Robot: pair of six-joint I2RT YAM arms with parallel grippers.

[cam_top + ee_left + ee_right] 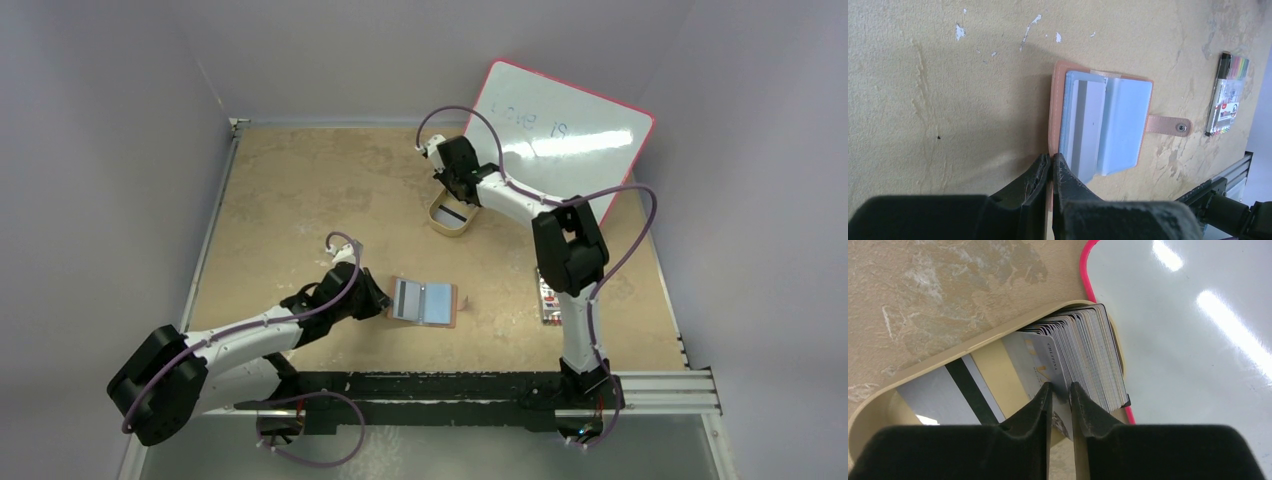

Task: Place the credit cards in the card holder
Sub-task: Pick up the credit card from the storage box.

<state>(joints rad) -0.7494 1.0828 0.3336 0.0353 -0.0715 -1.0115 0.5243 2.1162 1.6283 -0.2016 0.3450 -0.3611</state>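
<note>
The card holder (425, 303) lies open on the table, its light blue inside (1123, 120) facing up and its snap tab (1168, 125) pointing right. My left gripper (1052, 159) is shut on the holder's near cover edge (1054, 110) and pins it. The same left gripper (375, 297) sits just left of the holder in the top view. The credit cards (1093, 355) stand as a packed stack in a tan oval tray (973, 345). One more striped card (948, 390) lies flat in the tray. My right gripper (1060, 387) straddles the stack's front card, jaws narrow but still apart.
A pink-rimmed whiteboard (570, 130) lies beyond the tray at the back right, and its edge touches the tray (452, 218). A pack of coloured markers (547, 295) lies right of the card holder, near the right arm's base.
</note>
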